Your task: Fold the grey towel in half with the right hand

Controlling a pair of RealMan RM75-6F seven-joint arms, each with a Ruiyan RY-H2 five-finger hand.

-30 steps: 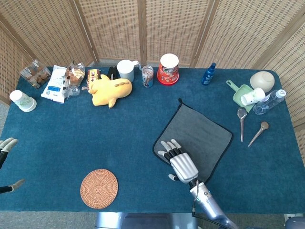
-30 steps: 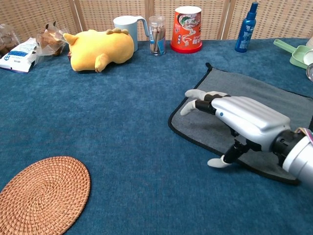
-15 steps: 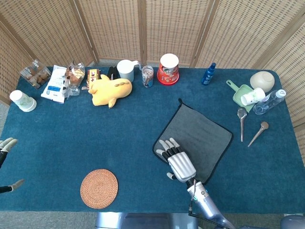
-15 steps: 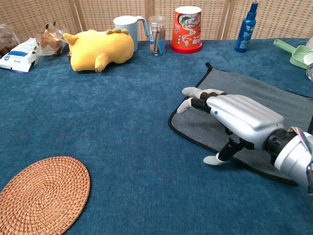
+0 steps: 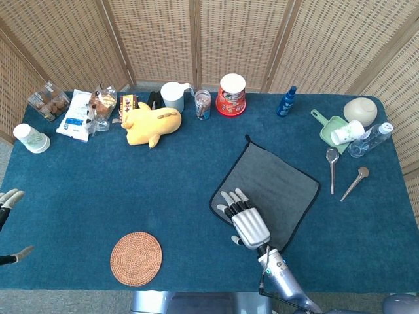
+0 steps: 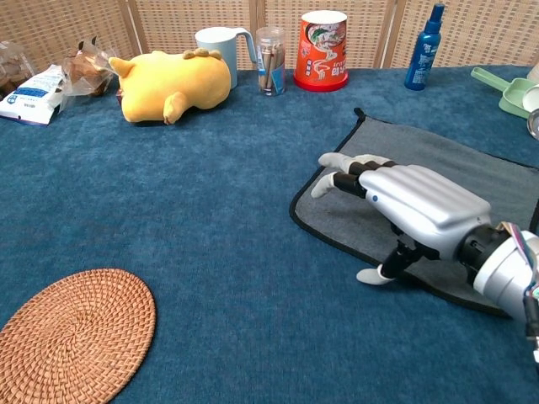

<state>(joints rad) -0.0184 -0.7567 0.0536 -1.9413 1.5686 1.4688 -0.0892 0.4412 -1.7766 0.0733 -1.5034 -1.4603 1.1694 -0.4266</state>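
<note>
The grey towel with a black hem lies flat and unfolded on the blue tablecloth, right of centre. My right hand hovers palm down over the towel's near left corner, fingers stretched out toward that edge and thumb pointing down to the hem. It holds nothing. Only the fingertips of my left hand show at the far left edge of the head view, apart and empty.
A woven coaster lies near the front edge. Along the back stand a yellow plush, white mug, glass jar, red cup and blue bottle. Spoons, a green scoop and bottle sit right.
The right hand has shifted slightly left and back to the right over the towel's near corner, staying open. The towel has not moved.
</note>
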